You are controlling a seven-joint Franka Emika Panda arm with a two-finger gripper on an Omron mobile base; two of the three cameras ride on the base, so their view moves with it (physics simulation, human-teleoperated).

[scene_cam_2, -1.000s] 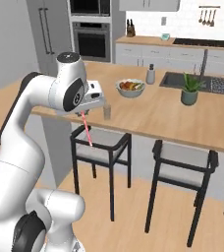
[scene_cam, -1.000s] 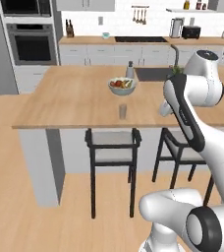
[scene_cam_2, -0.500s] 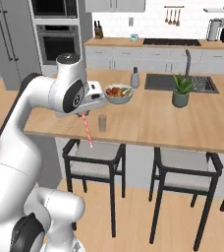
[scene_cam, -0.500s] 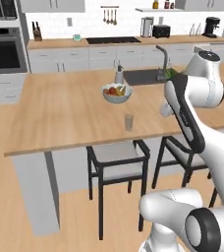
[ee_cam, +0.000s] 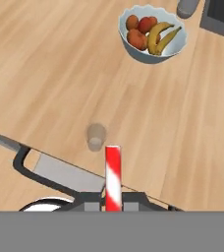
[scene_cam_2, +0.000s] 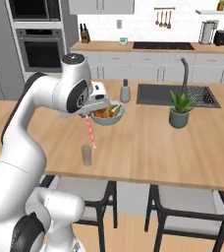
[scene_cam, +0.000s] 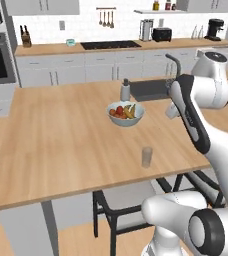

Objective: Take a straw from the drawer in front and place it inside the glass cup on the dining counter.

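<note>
Base has driven closer since half a second ago: whole scene shifted, the dining counter (scene_cam: 61, 145) now bigger and nearer in both base views, stools mostly slid under the near edge; things on the top did not move, camera did. Straw still hangs from the hand as before. Gripper (scene_cam_2: 87, 114) closed tight on the straw (scene_cam_2: 91, 132) at its top end, fingers pinching it; straw points down and slightly tilted, lower tip above the counter, still well short of the glass cup (scene_cam_2: 87, 155), on the robot's side of it, tip just up and to the side of the rim in the right base view. In the hand view the straw (ee_cam: 113, 177) rises from between the fingertips, red with pale stripes, glass cup (ee_cam: 96, 136) beyond its end. Glass cup (scene_cam: 146, 156) stands upright near the counter's near edge, small clear tumbler, nothing visible inside. Open wood all round the cup; fruit bowl (scene_cam: 125, 113) well apart behind it, pale round bowl with bananas and red fruit. Grey soap bottle (scene_cam: 125, 90) beyond the bowl, by the dark sink (scene_cam_2: 177, 94). Potted plant (scene_cam_2: 180, 109) off to the right side, well clear of the cup. Black metal stool (scene_cam_2: 188, 208) under the near edge. Counter top light wood grain, smooth, straight edge.
</note>
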